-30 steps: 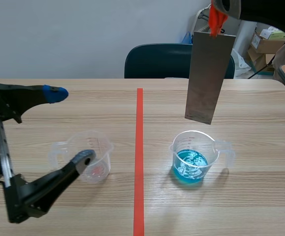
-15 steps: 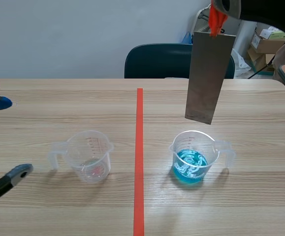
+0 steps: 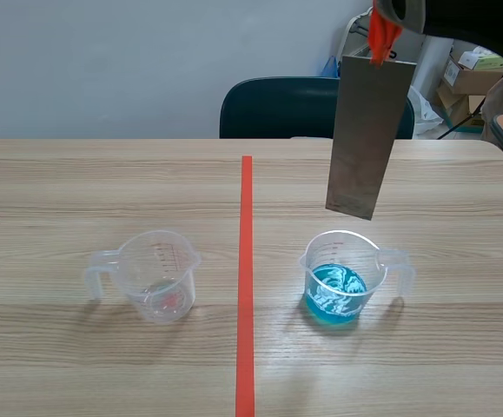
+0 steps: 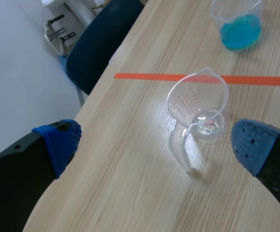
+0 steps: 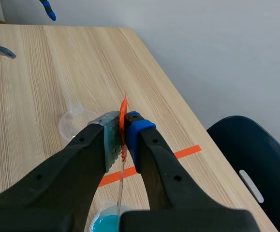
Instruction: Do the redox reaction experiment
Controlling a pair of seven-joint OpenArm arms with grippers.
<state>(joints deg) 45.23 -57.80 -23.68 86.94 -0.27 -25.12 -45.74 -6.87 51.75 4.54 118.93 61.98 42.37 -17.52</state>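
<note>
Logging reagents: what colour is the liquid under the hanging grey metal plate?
Blue liquid, clearest in scene view.

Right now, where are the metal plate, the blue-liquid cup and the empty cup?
metal plate (image 3: pixel 368 130): scene view, middle of its face.
blue-liquid cup (image 3: pixel 339 280): scene view, front wall.
empty cup (image 3: pixel 160 276): scene view, front wall.

plate (image 3: pixel 368 130): grey metal, smooth, dull sheen
empty cup (image 3: pixel 157 274): clear plastic, glossy, thin-walled
filled cup (image 3: pixel 342 276): clear plastic, glossy
table (image 3: pixel 103 182): pale wood grain, smooth, matt
</note>
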